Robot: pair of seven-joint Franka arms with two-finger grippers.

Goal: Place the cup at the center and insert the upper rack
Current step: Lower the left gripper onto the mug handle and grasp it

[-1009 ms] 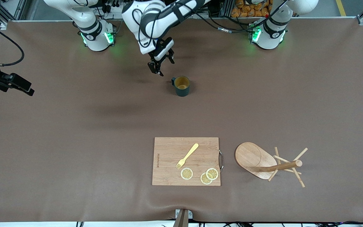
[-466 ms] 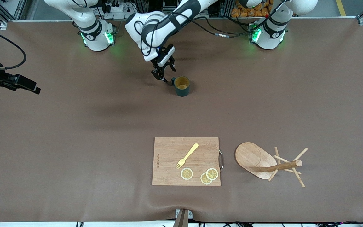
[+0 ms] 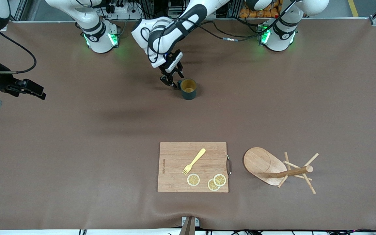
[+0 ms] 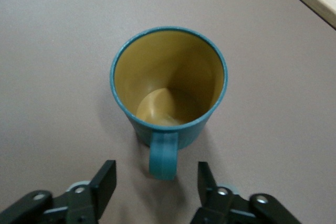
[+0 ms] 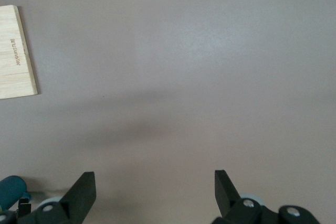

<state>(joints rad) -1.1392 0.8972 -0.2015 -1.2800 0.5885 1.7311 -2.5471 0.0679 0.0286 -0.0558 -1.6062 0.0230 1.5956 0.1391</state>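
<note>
- While the left tool (image 4: 156, 190) sits low at the cup's handle (image 4: 163, 154), its two fingers (image 4: 103, 182) stand partly open, one on either side of the handle, with a gap showing on both sides; neither touches it, so nothing is gripped.
- From the front camera, the left tool (image 3: 174, 82) is just beside the cup (image 3: 188, 88), on the side toward the right arm's end of the bench (image 3: 77, 130).
- Over bare bench at the right arm's end, well apart from the cup, the right tool (image 5: 155, 192) is spread wide with nothing between its fingers; that arm waits.
- Standing upright, the cup is a small dark teal mug with a mustard-yellow inside, and its handle points at the left tool; nothing shows inside it except the bare bottom.
- Well away from both tools, nearer the front camera, the upper rack (image 3: 281, 169) stands upright: a light wooden mug tree, its oval base (image 3: 259, 163) flat on the bench, its round post pointing straight up, thin pegs crossing near the post's tip.
- Just beside the rack, toward the right arm's end, lies a rectangular wooden cutting board (image 3: 175, 156) with a metal handle on the edge that faces the rack.
- On that board rest a yellow fork (image 3: 194, 161) and three lemon slices (image 3: 193, 180), two of which overlap.
</note>
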